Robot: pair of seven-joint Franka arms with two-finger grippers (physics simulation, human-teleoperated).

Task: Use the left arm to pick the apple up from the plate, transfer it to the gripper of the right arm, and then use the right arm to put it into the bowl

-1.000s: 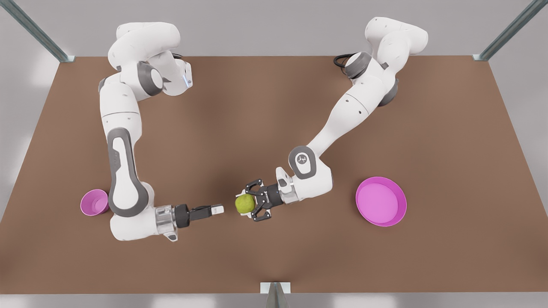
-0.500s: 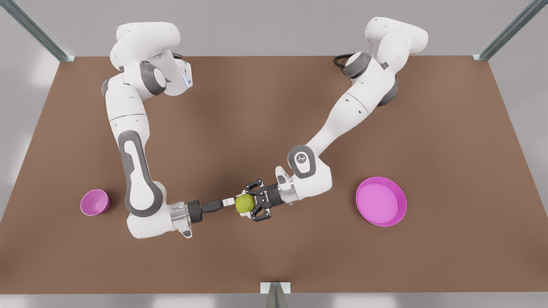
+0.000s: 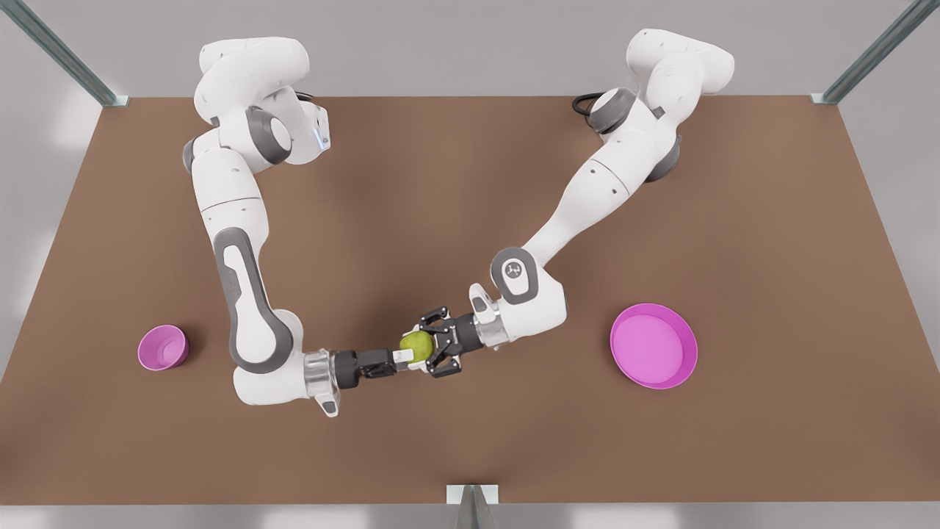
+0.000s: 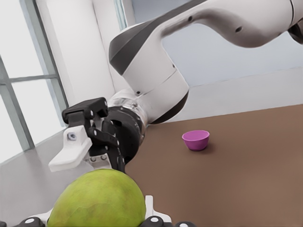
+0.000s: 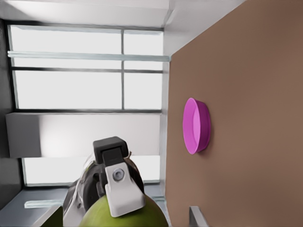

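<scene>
The right gripper [image 3: 402,358] has closed in from the bowl [image 3: 162,347] side onto the apple [image 3: 416,344], fingers spread around it; the left gripper [image 3: 429,351] clamps the apple above mid-surface.

The brown flat bench [image 3: 470,184] carries everything. The small deep pink bowl [image 3: 163,347] stands near the bench's edge at the front view's left. The wide shallow magenta plate [image 3: 691,361] lies well apart from it at the front view's right. Between them, above the middle of the bench, the small round yellow-green apple [image 3: 415,342] sits in the jaws of the left gripper [image 3: 427,345], which reaches in from the plate's side. The right gripper [image 3: 400,358] comes from the bowl's side and meets the apple on its opposite face. Both arms rise from the bench's far edge, one near each far corner.
</scene>
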